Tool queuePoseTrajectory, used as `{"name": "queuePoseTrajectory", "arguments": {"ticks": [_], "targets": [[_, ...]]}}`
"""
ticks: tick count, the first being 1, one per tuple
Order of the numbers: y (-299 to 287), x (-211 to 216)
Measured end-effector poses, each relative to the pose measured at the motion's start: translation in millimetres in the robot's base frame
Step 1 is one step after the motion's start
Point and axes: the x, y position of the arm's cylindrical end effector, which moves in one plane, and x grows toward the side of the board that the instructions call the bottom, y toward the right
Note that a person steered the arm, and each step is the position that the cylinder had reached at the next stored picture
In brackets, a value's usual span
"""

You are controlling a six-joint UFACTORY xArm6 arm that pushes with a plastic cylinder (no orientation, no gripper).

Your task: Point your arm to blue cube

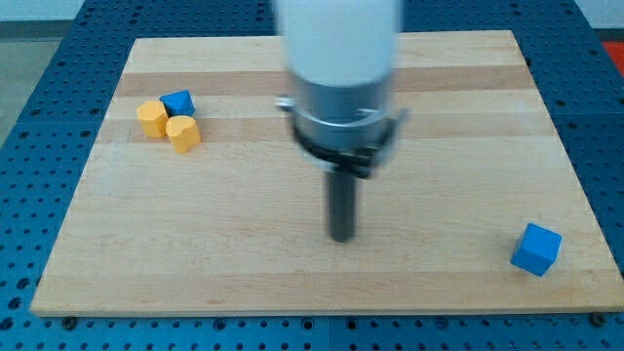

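A blue cube (536, 249) sits on the wooden board (195, 253) near the view's bottom right corner. My tip (340, 237) is on the board around the middle, well to the left of the blue cube and apart from it. The rod hangs from the white and grey arm body (338, 78) that fills the top centre of the view.
At the view's upper left, a smaller blue block (178, 101) touches a yellow block (151, 118) and a yellow heart-shaped block (182, 133). The board lies on a blue perforated table (29, 117).
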Motion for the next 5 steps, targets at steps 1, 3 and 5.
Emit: {"name": "queuePoseTrajectory", "arguments": {"ticks": [1, 3, 5], "targets": [[81, 32], [145, 68], [190, 33]]}}
